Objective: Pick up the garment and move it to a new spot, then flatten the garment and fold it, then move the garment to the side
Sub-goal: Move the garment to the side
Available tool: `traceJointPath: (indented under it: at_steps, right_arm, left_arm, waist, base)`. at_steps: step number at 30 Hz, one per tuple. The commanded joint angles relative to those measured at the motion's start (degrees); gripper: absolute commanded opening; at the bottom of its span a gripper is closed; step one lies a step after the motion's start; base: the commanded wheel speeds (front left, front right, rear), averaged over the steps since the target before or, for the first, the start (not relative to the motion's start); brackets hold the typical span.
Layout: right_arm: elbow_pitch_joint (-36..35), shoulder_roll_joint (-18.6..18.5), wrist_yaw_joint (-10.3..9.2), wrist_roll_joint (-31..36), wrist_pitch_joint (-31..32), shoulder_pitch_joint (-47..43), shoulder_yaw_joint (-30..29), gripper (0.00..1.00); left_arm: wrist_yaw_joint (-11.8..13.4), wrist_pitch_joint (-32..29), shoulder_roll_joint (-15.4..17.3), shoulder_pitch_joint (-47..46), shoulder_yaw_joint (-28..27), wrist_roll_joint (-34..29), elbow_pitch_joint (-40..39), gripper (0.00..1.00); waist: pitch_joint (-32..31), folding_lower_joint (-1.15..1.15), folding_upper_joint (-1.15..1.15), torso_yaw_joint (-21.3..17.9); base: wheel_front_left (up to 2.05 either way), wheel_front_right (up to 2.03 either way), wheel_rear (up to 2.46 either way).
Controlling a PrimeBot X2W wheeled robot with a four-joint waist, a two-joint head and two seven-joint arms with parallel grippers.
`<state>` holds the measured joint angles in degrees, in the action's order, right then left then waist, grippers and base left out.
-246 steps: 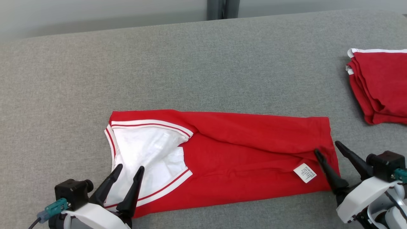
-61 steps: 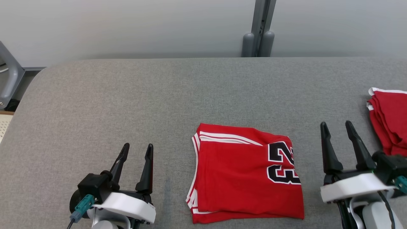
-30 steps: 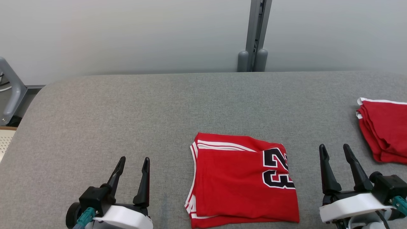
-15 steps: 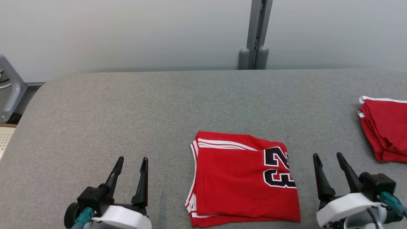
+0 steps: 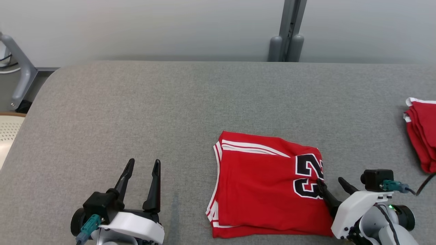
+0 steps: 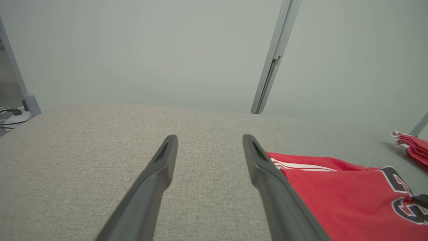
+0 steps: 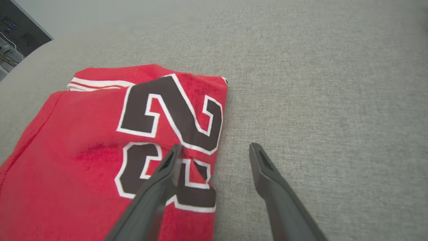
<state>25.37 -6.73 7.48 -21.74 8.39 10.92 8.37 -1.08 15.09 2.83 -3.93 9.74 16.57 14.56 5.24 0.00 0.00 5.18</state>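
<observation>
Garment [image 5: 269,183] looks folded already, a red square lying at the middle of the tabletop's [image 5: 136,102] front edge. To its left, your left gripper [image 5: 143,160] is wide open and empty. Your right gripper [image 5: 329,179], also open and gripping nothing, straddles the garment's right edge, so I judge only the move aside is left.

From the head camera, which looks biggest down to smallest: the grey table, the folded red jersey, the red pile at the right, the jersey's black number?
1. grey table
2. folded red jersey
3. red pile, cut off by the picture's edge, so its true size is unsure
4. black number
</observation>
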Motion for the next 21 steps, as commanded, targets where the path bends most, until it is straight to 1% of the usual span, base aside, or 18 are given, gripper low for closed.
traceJointPath:
  at_steps: [1,8,9,10,11,12,14,15,21]
  right_arm:
    - [0.68,-0.86,0.03,-0.72,0.59,0.80,0.26,1.00]
    - [5.01,-2.31,0.03,-6.27,4.16,4.12,3.13,1.00]
    - [5.44,-2.46,0.03,-7.04,4.57,4.50,3.90,0.84]
    - [5.87,-2.57,0.03,-7.91,4.93,4.83,4.44,0.73]
    - [6.18,-2.75,0.03,-8.62,5.18,5.14,4.99,0.44]
    - [6.45,-3.02,0.03,-9.18,5.32,5.52,5.52,0.39]
    - [6.78,-3.65,0.03,-9.82,4.96,6.19,6.49,0.21]
    - [6.92,-3.83,0.03,-10.13,4.58,6.59,6.90,0.00]
    - [6.83,-5.50,0.02,-11.44,2.23,9.14,8.16,0.00]
  left_arm:
    - [0.18,0.07,0.19,-0.62,-0.03,0.06,-0.11,1.00]
    - [0.53,0.08,0.18,-1.56,-0.15,0.39,-0.39,1.00]
    - [0.54,0.08,0.18,-1.54,-0.18,0.39,-0.43,1.00]
    - [0.55,0.07,0.18,-1.56,-0.21,0.43,-0.45,1.00]
    - [0.58,0.08,0.18,-1.68,-0.23,0.45,-0.50,1.00]
    - [0.62,0.07,0.19,-1.79,-0.25,0.44,-0.59,1.00]
    - [0.74,0.07,0.18,-1.89,-0.29,0.51,-0.65,1.00]
    - [0.79,0.07,0.18,-1.90,-0.32,0.52,-0.67,1.00]
    - [0.87,0.07,0.17,-1.65,-0.56,0.10,-1.11,1.00]
  waist:
    - [0.51,0.00,0.00,0.50]
    - [2.08,0.00,0.00,1.77]
    - [2.21,0.00,0.00,1.87]
    - [2.35,0.00,0.00,1.94]
    - [2.47,0.00,0.00,1.99]
    - [2.58,0.00,0.00,2.01]
    - [2.74,0.00,0.00,1.96]
    - [2.80,0.00,0.00,1.89]
    - [2.89,0.00,0.00,0.06]
  base:
    - [0.00,0.00,0.00]
    - [0.00,0.00,0.00]
    - [0.00,0.00,0.00]
    - [0.00,0.00,0.00]
    - [0.00,0.00,0.00]
    - [0.00,0.00,0.00]
    - [0.00,0.00,0.00]
    - [0.00,0.00,0.00]
    - [0.00,0.00,0.00]
